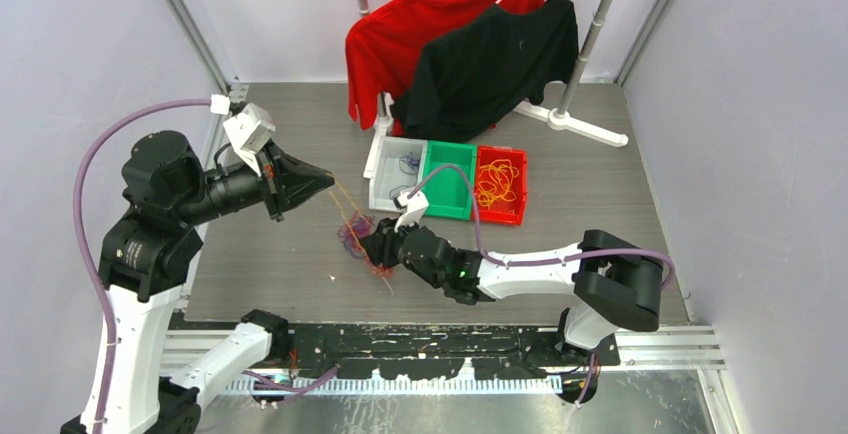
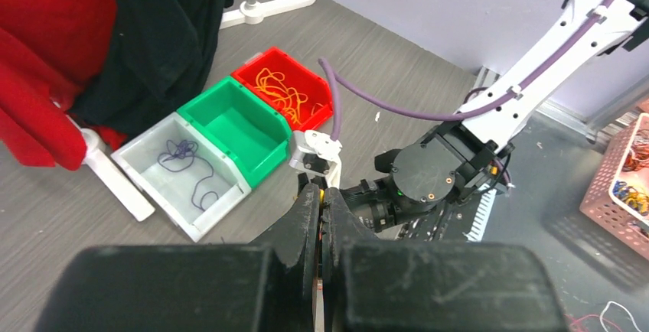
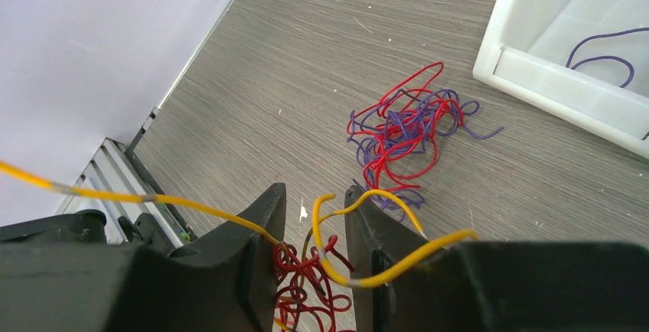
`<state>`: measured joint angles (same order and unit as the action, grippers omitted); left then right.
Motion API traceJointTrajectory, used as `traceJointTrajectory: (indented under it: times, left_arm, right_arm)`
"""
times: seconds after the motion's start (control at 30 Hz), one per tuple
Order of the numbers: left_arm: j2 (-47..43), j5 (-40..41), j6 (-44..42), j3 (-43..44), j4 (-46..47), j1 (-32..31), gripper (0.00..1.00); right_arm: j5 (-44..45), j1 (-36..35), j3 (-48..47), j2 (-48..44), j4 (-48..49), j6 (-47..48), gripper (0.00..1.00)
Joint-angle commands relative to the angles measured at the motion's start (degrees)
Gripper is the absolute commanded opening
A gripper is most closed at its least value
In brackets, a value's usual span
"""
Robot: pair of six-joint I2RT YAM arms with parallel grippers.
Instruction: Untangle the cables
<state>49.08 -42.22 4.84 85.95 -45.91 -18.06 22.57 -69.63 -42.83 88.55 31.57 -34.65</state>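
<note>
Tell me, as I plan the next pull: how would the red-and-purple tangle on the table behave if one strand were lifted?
Probably floppy: the tangle lies in loose curls flat on the table. Likely very light, its strands being thin. A lifted strand would probably drag the rest along, since red and purple loops interlock.

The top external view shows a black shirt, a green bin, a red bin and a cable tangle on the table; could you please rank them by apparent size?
1. black shirt
2. green bin and red bin: these look alike
3. cable tangle, partly hidden
</note>
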Motion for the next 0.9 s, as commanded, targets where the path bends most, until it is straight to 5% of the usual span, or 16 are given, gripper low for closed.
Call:
traceJointTrajectory:
  times: [0.0, 0.13, 0.5, 0.87]
  left_arm:
    - [0.04, 1.49, -2.56, 5.32, 7.37, -0.13, 0.00]
    - [1.00, 5.80, -5.39, 8.58, 7.94, -0.13, 0.00]
    - [0.93, 11.04, -9.55, 10.74, 8.85, -0.15, 0.00]
    - [0.86, 9.52, -8.35, 10.12, 8.71, -0.13, 0.00]
  right_arm:
    - [2.95, 0.30, 1.06, 2.15, -5.50, 1.71, 0.39]
    - [3.74, 0.28, 1.45, 3.62, -6.32, 1.96, 0.40]
    - [4.25, 0.63, 3.29, 4.02, -5.47, 0.46, 0.70]
    - [5.12, 0.64, 3.51, 1.25, -6.81, 2.07, 0.73]
